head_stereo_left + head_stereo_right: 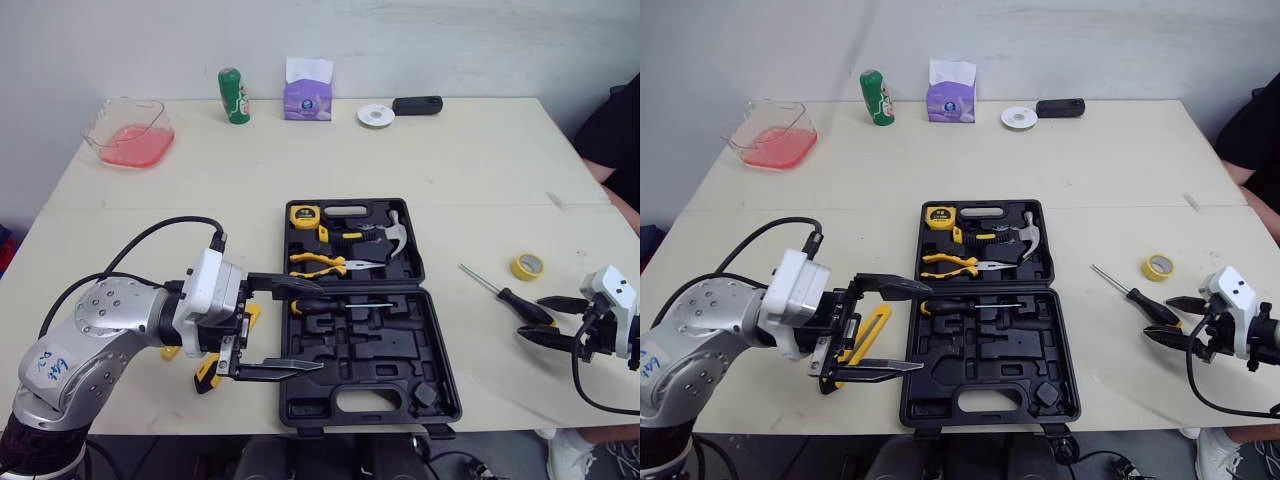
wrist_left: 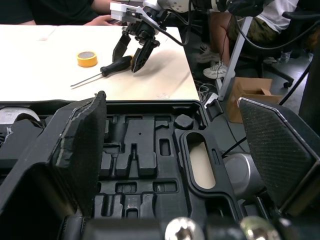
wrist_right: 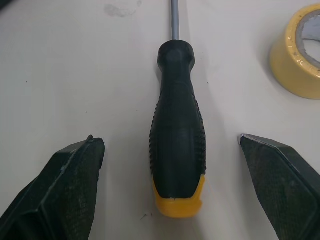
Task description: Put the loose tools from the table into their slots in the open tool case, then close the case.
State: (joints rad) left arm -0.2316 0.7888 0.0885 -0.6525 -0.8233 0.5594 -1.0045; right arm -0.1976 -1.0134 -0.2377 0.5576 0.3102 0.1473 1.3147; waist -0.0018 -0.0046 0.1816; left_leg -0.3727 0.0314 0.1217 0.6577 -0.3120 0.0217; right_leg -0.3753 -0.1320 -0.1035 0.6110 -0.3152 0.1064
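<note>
1. The black, yellow-capped screwdriver (image 3: 177,135) is seen lying on the pale table (image 1: 450,150), between the spread fingers of the right gripper (image 1: 530,318).
2. Seemingly untouched, it could be rolled away if the fingers are closed off-centre.

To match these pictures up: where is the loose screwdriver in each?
Left eye view: screwdriver right of the case.
Right eye view: screwdriver, same place.
Left wrist view: screwdriver beyond the case.
Right wrist view: screwdriver between the right gripper's open jaws.
Landmark: yellow tape roll beside it.
</note>
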